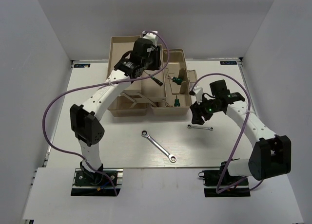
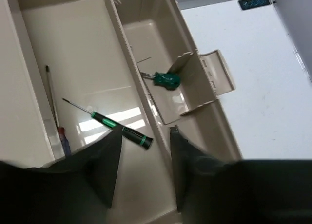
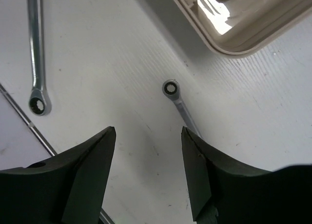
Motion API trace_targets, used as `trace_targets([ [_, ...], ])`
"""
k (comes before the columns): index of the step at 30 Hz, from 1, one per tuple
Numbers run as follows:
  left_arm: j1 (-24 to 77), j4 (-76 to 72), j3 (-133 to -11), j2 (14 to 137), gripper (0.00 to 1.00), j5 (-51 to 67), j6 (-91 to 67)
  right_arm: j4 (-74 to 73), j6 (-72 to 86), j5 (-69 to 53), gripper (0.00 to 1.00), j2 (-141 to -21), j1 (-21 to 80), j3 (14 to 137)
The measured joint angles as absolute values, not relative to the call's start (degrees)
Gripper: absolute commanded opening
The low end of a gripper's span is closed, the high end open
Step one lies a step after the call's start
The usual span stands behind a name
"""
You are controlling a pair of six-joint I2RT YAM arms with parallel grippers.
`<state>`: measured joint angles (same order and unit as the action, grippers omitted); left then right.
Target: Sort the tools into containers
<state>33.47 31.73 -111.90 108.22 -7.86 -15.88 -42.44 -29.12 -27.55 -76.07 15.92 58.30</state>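
My left gripper (image 2: 145, 131) hangs open over a beige tray (image 2: 73, 39) of the fold-out toolbox (image 1: 178, 52), holding nothing. Just beyond its fingertips a black-and-green screwdriver (image 2: 114, 125) lies loose on the tray floor, and a thin blue-and-red-handled screwdriver (image 2: 54, 104) lies along the tray's left wall. A stubby green screwdriver (image 2: 166, 79) rests in the neighbouring compartment. My right gripper (image 3: 147, 131) is open above the table, empty. The short silver wrench (image 3: 176, 98) lies ahead of it, its shaft passing behind the right finger. The long wrench (image 3: 35, 53) lies farther left.
In the top view the long wrench (image 1: 159, 146) lies on the white table in front of the toolbox and the short one (image 1: 200, 127) beside my right gripper (image 1: 197, 117). Another green screwdriver (image 1: 176, 102) sits in the toolbox's near compartment. White walls enclose the table.
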Motion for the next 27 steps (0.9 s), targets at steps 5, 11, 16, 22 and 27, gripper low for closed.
trace_targets([
  [5,34.8,33.8,-105.3,100.0,0.04,-4.2,-14.7,-41.0,-32.0,-23.3,0.61,-79.7,15.9,57.5],
  [11,39.7,38.8,-87.0,82.3,0.49,4.0,-16.1,-37.5,-38.6,-17.1,0.64,-82.1,15.7,50.3],
  [16,45.7,42.9,-80.2,77.2,0.68,6.7,-17.9,-36.2,-43.7,-15.4,0.64,-84.2,14.9,50.1],
  [22,50.8,44.9,-77.3,79.5,0.70,6.2,-18.9,-35.4,-46.7,-15.1,0.64,-84.8,13.9,50.1],
  [27,54.2,44.4,-74.6,82.1,0.70,5.1,-19.8,-35.4,-48.6,-14.9,0.64,-85.2,12.6,50.1],
])
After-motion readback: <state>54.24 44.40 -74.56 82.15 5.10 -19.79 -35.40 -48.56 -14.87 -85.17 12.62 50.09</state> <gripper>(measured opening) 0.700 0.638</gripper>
